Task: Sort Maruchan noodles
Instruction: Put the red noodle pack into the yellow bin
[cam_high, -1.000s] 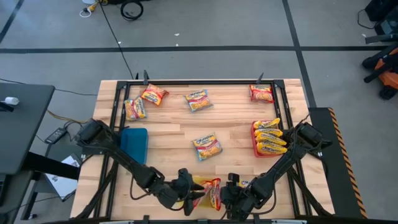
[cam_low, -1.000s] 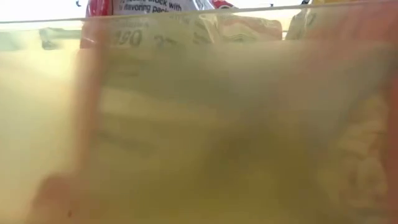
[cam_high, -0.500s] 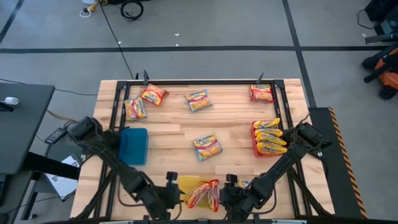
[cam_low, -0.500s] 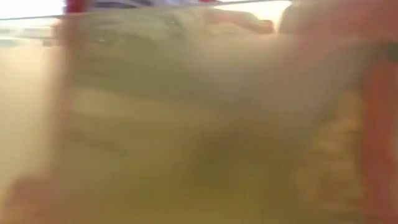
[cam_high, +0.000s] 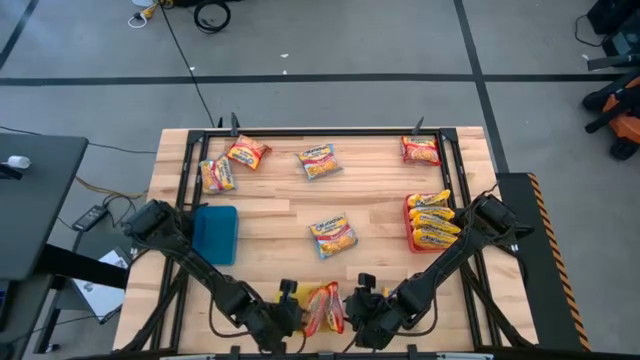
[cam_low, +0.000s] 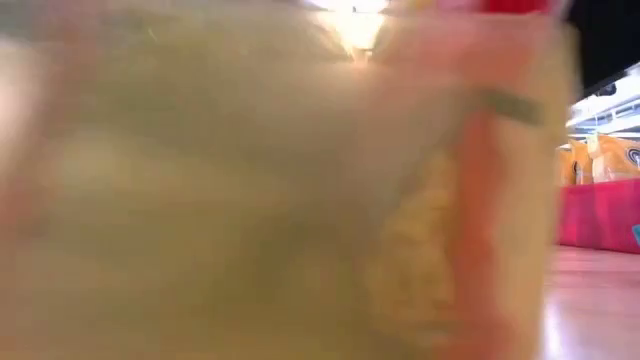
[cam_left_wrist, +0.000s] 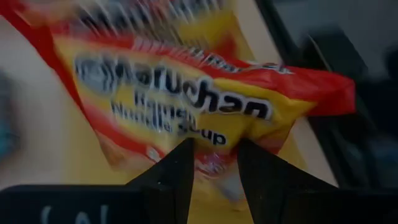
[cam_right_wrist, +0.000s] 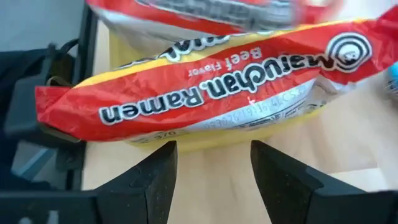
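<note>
Two red-and-yellow Maruchan packets (cam_high: 322, 308) lie bunched at the table's near edge, on a yellow tray (cam_high: 291, 292). My left gripper (cam_high: 290, 312) is at their left side, shut on one packet (cam_left_wrist: 186, 106). My right gripper (cam_high: 358, 306) is at their right side, open. Its fingers stand just short of a red Beef Flavor packet (cam_right_wrist: 205, 93), and I cannot tell whether they touch it. The low view is filled by a blurred packet (cam_low: 280, 200) close to the lens. My left gripper pinches the red-and-yellow packet by its near edge (cam_left_wrist: 214, 163) between the two fingers (cam_left_wrist: 177, 171). It comes from the table's left, slanting down. The rest of the packet spreads out beyond the fingertips. Whether it is lifted off the tray does not show.
A blue tray (cam_high: 215, 233) sits at the left. A red tray (cam_high: 410, 222) at the right holds four yellow-orange packets (cam_high: 432, 225). Loose packets lie at the far left (cam_high: 217, 175) (cam_high: 247, 152), far middle (cam_high: 318, 160), far right (cam_high: 420, 150) and centre (cam_high: 333, 236).
My left gripper drew back toward the table's left edge, baring the yellow tray, then came back to the packets. The packet pile now looks narrower, bunched between the two grippers. In the low view the packet before the lens has shifted left.
</note>
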